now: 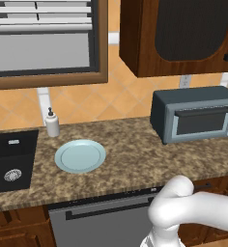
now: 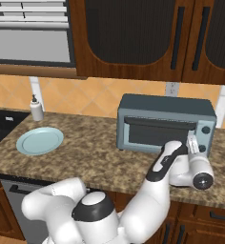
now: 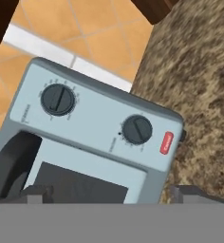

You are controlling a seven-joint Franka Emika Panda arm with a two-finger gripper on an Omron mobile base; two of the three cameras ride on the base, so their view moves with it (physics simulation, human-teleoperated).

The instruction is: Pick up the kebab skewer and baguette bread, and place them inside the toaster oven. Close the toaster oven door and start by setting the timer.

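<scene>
Granite desk (image 2: 86,143); toaster oven (image 2: 165,125) door shut. Tool (image 2: 191,142) released, jaws wide, facing the control panel. Timer knob (image 3: 136,129) at 3 o'clock: centre first, then clench and twist.

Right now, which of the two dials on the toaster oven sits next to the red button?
The dial right beside the red button; the other dial sits toward the panel's opposite end of the toaster oven.

Toaster oven (image 3: 99,128) control panel, two knobs (image 3: 58,99)
</scene>
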